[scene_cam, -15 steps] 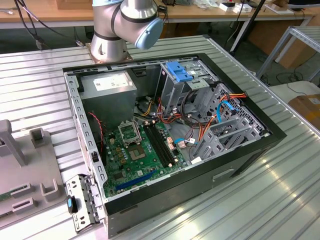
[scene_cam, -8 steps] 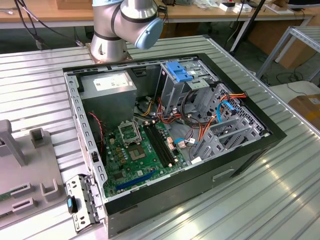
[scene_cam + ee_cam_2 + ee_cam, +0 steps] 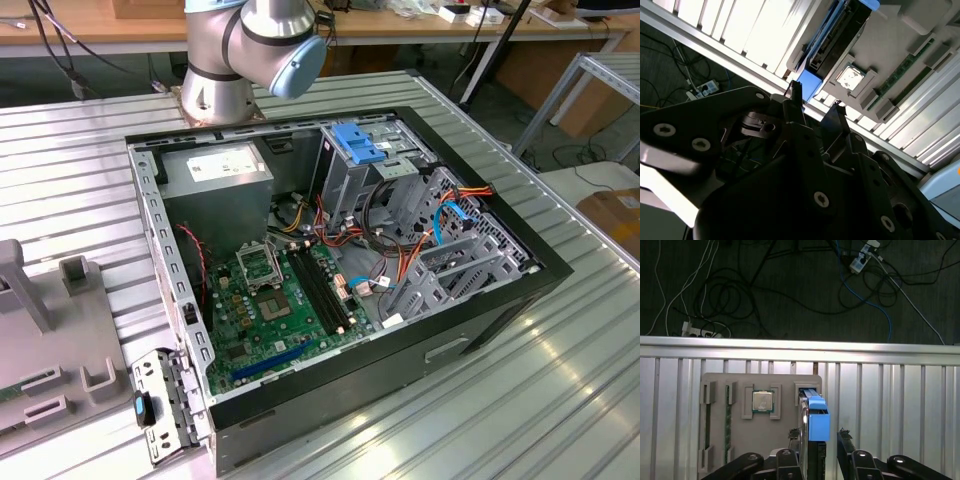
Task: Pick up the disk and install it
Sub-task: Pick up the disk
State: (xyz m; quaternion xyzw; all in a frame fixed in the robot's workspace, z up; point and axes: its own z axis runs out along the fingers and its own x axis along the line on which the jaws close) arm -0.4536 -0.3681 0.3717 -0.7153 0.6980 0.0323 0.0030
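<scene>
The disk [image 3: 815, 422] stands on edge in a slot of a grey holder tray [image 3: 785, 390]; a blue plastic bracket wraps its dark body. In the second wrist view the disk [image 3: 832, 37] runs away from the fingers, its blue end nearest them. My gripper [image 3: 818, 434] is open. One black fingertip [image 3: 795, 432] sits close against one side of the disk's near end. The other fingertip [image 3: 843, 432] stands a small gap off the blue bracket. The gripper [image 3: 816, 100] straddles that same end in the second wrist view.
The tray also carries a processor chip [image 3: 762, 401] and memory sticks [image 3: 728, 425]. The ribbed table's edge [image 3: 800, 347] lies just past the tray, with cables on the floor beyond. In the exterior view an open computer case [image 3: 480, 335] holds a drive cage with a blue latch [image 3: 358, 145].
</scene>
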